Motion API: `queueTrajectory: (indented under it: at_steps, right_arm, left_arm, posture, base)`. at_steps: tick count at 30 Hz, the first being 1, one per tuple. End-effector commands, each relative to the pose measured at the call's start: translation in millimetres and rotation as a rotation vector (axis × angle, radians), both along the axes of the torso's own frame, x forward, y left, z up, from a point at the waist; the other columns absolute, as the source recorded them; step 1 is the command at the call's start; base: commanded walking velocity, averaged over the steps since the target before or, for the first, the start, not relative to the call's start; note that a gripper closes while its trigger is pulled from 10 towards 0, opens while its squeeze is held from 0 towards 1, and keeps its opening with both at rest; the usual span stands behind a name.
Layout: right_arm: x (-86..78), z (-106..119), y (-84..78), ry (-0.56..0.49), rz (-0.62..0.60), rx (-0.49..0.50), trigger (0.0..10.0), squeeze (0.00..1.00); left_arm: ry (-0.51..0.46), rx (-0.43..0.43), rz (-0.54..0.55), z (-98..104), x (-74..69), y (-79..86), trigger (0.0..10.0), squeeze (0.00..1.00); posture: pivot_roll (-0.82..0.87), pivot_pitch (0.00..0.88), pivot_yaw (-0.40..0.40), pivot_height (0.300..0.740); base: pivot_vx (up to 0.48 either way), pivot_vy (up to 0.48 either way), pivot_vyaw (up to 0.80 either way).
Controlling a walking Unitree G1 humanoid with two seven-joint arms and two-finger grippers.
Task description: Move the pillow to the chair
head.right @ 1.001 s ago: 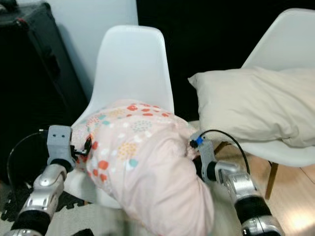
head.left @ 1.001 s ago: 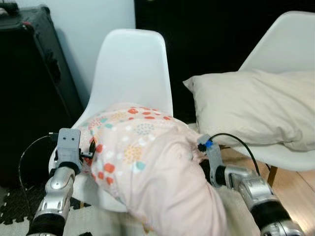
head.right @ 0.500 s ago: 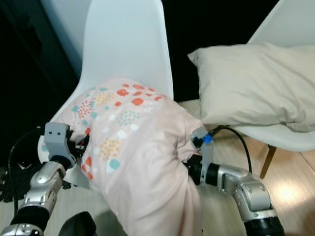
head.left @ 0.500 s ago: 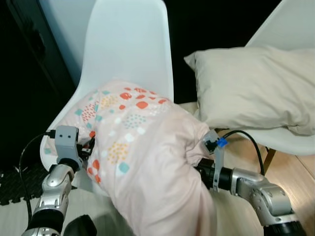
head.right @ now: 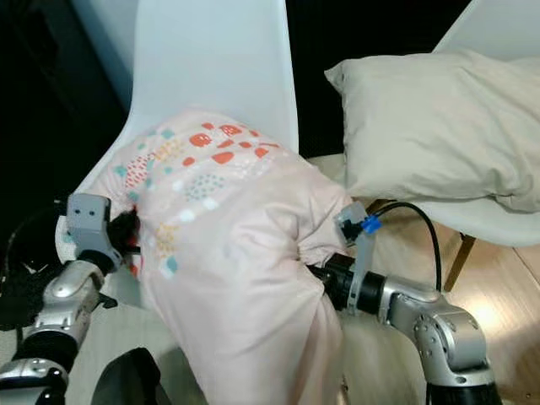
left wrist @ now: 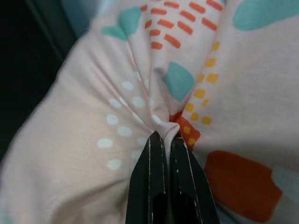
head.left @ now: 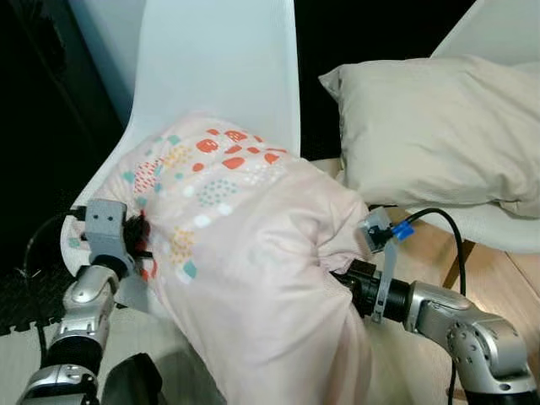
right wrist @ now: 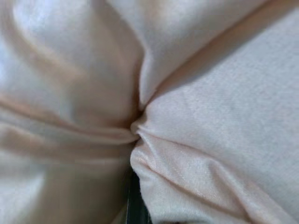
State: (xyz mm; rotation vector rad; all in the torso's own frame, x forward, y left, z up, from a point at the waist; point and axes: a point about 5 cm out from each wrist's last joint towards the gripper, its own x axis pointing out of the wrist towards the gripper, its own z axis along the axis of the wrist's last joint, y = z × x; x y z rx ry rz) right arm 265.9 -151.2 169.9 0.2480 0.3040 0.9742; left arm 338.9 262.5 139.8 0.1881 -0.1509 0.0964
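Patterned pink pillow, frame centre, partly laid on white chair; pinched by closed left hand; right hand apparently buried in fabric, grip indiscernible.

White moulded chair with the pink patterned pillow lying on its seat, the pillow's upper end against the lower backrest and its near end overhanging the seat's front edge. Second white chair, to the right, carrying a plain beige pillow across its seat. Light wooden floor beneath the second chair; dark foam mat on the floor at far left.
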Motion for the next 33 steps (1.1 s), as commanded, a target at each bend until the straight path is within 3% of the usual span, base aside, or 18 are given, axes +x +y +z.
queueTrajectory:
  at_steps: [1, 2, 3, 6, 7, 8, 12, 19, 20, 21, 22, 23, 24, 26, 27, 28, 30, 33]
  right_arm:
    - [0.0, -3, 7.0, 0.02, 0.01, 0.022, 10.0, 0.0]
    - [11.5, 1, 15.5, 0.013, -0.038, 0.069, 10.0, 0.0]
    - [11.5, 1, 15.5, 0.013, -0.038, 0.069, 10.0, 0.0]
    - [19.8, 6, 29.8, 0.005, -0.059, 0.11, 10.0, 0.0]
    - [19.8, 6, 29.8, 0.005, -0.059, 0.11, 10.0, 0.0]
    - [24.1, 10, 47.7, 0.0, -0.042, 0.147, 10.0, 0.0]
    - [26.4, 12, 61.0, -0.003, -0.016, 0.167, 10.0, 0.0]
    - [31.6, 8, 69.5, 0.014, -0.016, 0.181, 10.0, 0.0]
    - [32.9, 7, 70.6, 0.021, -0.024, 0.184, 10.0, 0.09]
    - [32.9, 7, 70.6, 0.021, -0.024, 0.184, 10.0, 0.09]
    - [33.6, 5, 71.3, 0.033, -0.035, 0.184, 10.0, 0.76]
    - [34.0, -1, 73.6, 0.041, -0.045, 0.165, 10.0, 1.0]
    - [34.3, -3, 73.8, 0.041, -0.055, 0.149, 10.0, 1.0]
    - [34.7, -4, 73.7, 0.039, -0.061, 0.139, 10.0, 1.0]
    - [36.1, -6, 72.5, 0.038, -0.074, 0.126, 10.0, 1.0]
    - [36.1, -6, 72.5, 0.038, -0.074, 0.126, 10.0, 1.0]
    - [48.4, -16, 53.5, 0.023, -0.181, -0.008, 10.0, 1.0]
    - [57.6, -21, 35.2, 0.02, -0.274, -0.078, 10.0, 1.0]
  left_arm:
    - [-0.006, 0.091, 0.115, 8, -5.9, 16.9, 0.0, 0.0]
    - [-0.213, 0.323, 0.22, 72, -9.6, 21.1, 0.0, 0.0]
    - [-0.213, 0.323, 0.22, 72, -9.6, 21.1, 0.0, 0.0]
    - [-0.399, 0.47, 0.283, 126, -21.3, 16.9, 0.0, 0.0]
    - [-0.399, 0.47, 0.283, 126, -21.3, 16.9, 0.0, 0.0]
    - [-0.459, 0.545, 0.32, 148, -31.4, 17.4, 0.0, 0.0]
    - [-0.42, 0.589, 0.341, 147, -35.3, 22.2, 0.0, 0.0]
    - [-0.253, 0.646, 0.416, 104, -49.4, 35.5, 0.0, 0.0]
    - [-0.221, 0.658, 0.429, 96, -50.0, 35.2, 0.0, 0.0]
    - [-0.221, 0.658, 0.429, 96, -50.0, 35.2, 0.0, 0.0]
    - [-0.168, 0.673, 0.435, 87, -49.9, 33.9, 0.0, 0.0]
    - [-0.092, 0.666, 0.445, 67, -48.7, 31.9, 8.4, 0.0]
    - [-0.058, 0.669, 0.449, 60, -47.9, 31.7, 10.0, 0.4]
    - [-0.04, 0.672, 0.452, 56, -47.3, 31.7, 10.0, 0.4]
    - [-0.018, 0.674, 0.456, 53, -46.6, 32.1, 10.0, 1.0]
    - [-0.018, 0.674, 0.456, 53, -46.6, 32.1, 10.0, 1.0]
    - [-0.016, 0.671, 0.473, 55, -44.5, 32.0, 10.0, 1.0]
    - [-0.04, 0.672, 0.479, 61, -42.9, 30.5, 10.0, 1.0]
  posture:
    - [-0.21, 0.38, -0.018, 0.49]
    - [-0.16, 0.368, -0.022, 0.49]
    - [-0.16, 0.368, -0.022, 0.49]
    - [-0.13, 0.358, -0.022, 0.49]
    - [-0.13, 0.358, -0.022, 0.49]
    - [-0.1, 0.342, -0.016, 0.49]
    - [-0.08, 0.33, -0.013, 0.49]
    - [-0.06, 0.308, 0.001, 0.49]
    - [-0.06, 0.299, 0.005, 0.49]
    - [-0.06, 0.299, 0.005, 0.49]
    - [-0.06, 0.299, 0.005, 0.49]
    - [-0.07, 0.285, 0.006, 0.49]
    - [-0.07, 0.285, 0.006, 0.49]
    - [-0.07, 0.285, 0.006, 0.49]
    - [-0.07, 0.277, 0.007, 0.49]
    - [-0.07, 0.277, 0.007, 0.49]
    - [-0.07, 0.259, 0.008, 0.49]
    - [-0.07, 0.248, 0.007, 0.49]
  base:
    - [0.0, 0.0, 0.0]
    - [0.0, 0.0, 0.0]
    - [0.0, 0.0, 0.0]
    - [0.0, 0.0, 0.0]
    - [0.0, 0.0, 0.0]
    - [0.0, 0.0, 0.0]
    - [0.0, 0.0, 0.0]
    - [0.0, 0.0, 0.0]
    - [0.0, 0.0, 0.0]
    - [0.0, 0.0, 0.0]
    - [0.0, 0.0, 0.0]
    - [0.0, 0.0, 0.0]
    - [0.0, 0.0, 0.0]
    - [0.0, 0.0, 0.0]
    - [0.0, 0.0, 0.0]
    - [0.0, 0.0, 0.0]
    - [0.0, 0.0, 0.0]
    - [0.0, 0.0, 0.0]
